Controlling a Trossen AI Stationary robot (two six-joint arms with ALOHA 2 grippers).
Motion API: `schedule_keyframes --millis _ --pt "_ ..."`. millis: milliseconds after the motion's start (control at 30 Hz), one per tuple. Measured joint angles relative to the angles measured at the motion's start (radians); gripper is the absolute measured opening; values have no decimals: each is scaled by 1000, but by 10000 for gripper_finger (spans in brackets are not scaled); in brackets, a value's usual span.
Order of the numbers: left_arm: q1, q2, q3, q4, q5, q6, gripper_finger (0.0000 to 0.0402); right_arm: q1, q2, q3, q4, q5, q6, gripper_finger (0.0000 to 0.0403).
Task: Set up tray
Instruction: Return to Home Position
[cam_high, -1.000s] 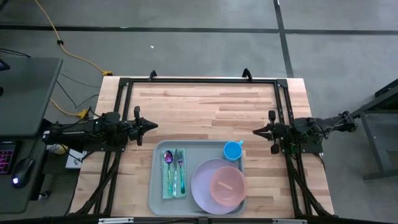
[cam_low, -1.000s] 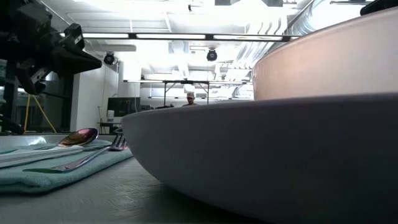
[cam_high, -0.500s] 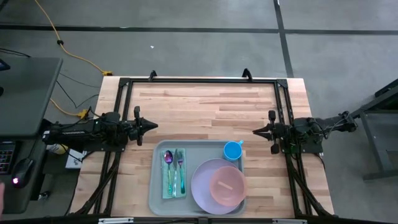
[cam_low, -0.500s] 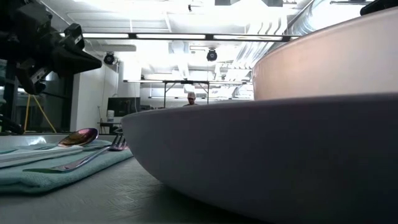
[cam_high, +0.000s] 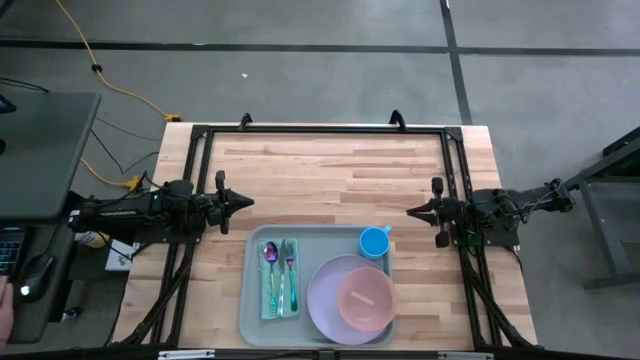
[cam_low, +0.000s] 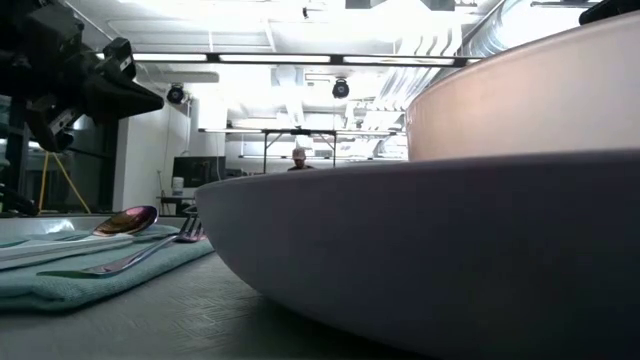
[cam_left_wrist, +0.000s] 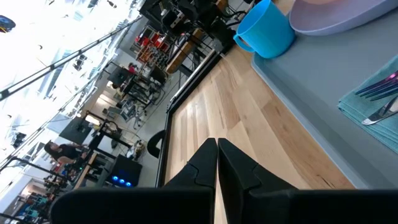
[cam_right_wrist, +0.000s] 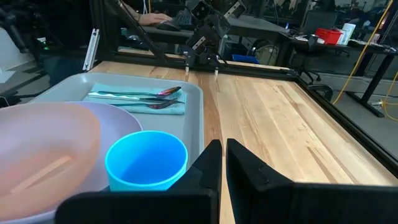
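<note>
high view: the tray (cam_high: 330, 243) lies at the table's (cam_high: 330, 170) 6 o'clock edge, its long axis running 9 to 3. it carries a napkin (cam_high: 268, 305) with cutlery (cam_high: 281, 272) at 9, a plate (cam_high: 325, 300) and bowl (cam_high: 366, 297) toward 4, and a cup (cam_high: 374, 241) at 1. the setup looks complete, with only parking left. the left gripper (cam_high: 245, 202) at 9 and the right gripper (cam_high: 412, 210) at 3 hang clear.
low view: the plate fills the lower right of the frame, and a spoon (cam_low: 125, 220) rests on the napkin.
left wrist view: fingers (cam_left_wrist: 199, 168) pressed together, empty.
right wrist view: fingers (cam_right_wrist: 249, 174) all but touching, holding nothing.
</note>
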Motion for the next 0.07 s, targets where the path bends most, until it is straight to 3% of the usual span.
schedule_keyframes --millis 67 --pt "0 0 0 0 0 0 44 0 0 0 0 0 0 0"
